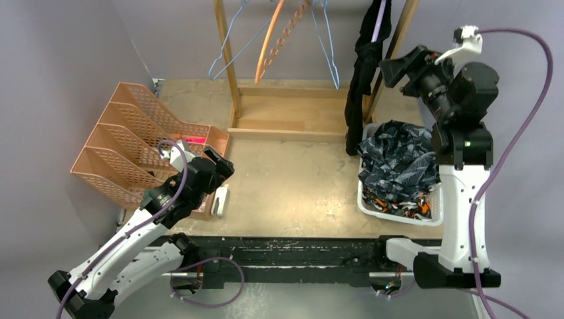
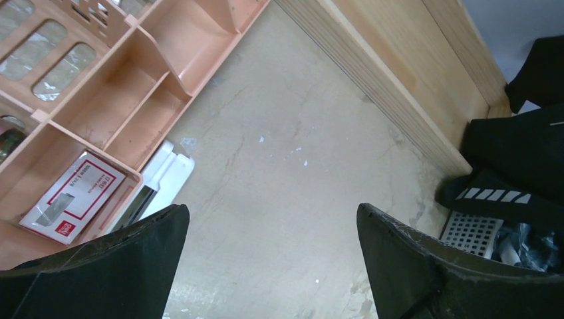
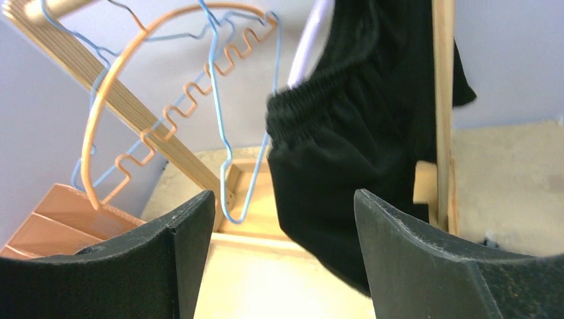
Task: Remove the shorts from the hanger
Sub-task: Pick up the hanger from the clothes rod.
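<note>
Red/white box point(image 2: 72, 197) in peach organizer point(image 2: 133, 86) w/ tiny print, illegible.

Black shorts point(image 1: 362, 73) hanging on hanger point(image 1: 378, 23), grey-blue camouflage shorts point(image 1: 399, 156) heaped in basket point(image 1: 363, 194)

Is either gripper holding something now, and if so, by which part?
Nothing is held. The left gripper is open above the table; the right gripper is open in front of the hanging black shorts, not closed on them.
</note>
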`<state>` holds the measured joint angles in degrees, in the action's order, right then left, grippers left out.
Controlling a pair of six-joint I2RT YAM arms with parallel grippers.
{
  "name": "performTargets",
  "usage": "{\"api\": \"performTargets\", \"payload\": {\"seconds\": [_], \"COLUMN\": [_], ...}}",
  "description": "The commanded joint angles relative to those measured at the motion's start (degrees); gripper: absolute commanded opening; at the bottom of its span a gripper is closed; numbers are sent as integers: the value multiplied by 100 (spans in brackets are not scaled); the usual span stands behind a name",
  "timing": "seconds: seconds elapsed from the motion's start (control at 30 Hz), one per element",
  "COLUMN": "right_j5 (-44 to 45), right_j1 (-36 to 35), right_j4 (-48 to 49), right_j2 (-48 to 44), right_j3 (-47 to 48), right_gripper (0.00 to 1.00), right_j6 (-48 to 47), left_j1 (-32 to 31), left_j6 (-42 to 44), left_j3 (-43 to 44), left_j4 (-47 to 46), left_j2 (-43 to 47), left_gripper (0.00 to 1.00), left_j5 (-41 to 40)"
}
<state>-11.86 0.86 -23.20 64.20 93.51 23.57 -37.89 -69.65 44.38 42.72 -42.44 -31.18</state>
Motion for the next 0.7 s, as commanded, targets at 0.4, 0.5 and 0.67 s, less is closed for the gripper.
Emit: {"api": "performTargets", "payload": {"seconds": [0.4,0.5,0.67], "right_j5": [933,1180,2389], "right_j1": [-720,-817,-1309], "right_j4": [-1199,-996,-693], "right_j2": [2216,2275,2311], "right_j3": [2958,2895,2757], "right_gripper": [86,84,83], "right_j6": [-639,-577,-890], "left_j1": [30,31,30], "left_j6": [484,502,506], "left_j3": [242,275,309], "left_j4": [-365,-302,-222], "left_j2": [-208,-152,-74], "left_gripper": [98,98,98], "left_j5": [474,431,363]}}
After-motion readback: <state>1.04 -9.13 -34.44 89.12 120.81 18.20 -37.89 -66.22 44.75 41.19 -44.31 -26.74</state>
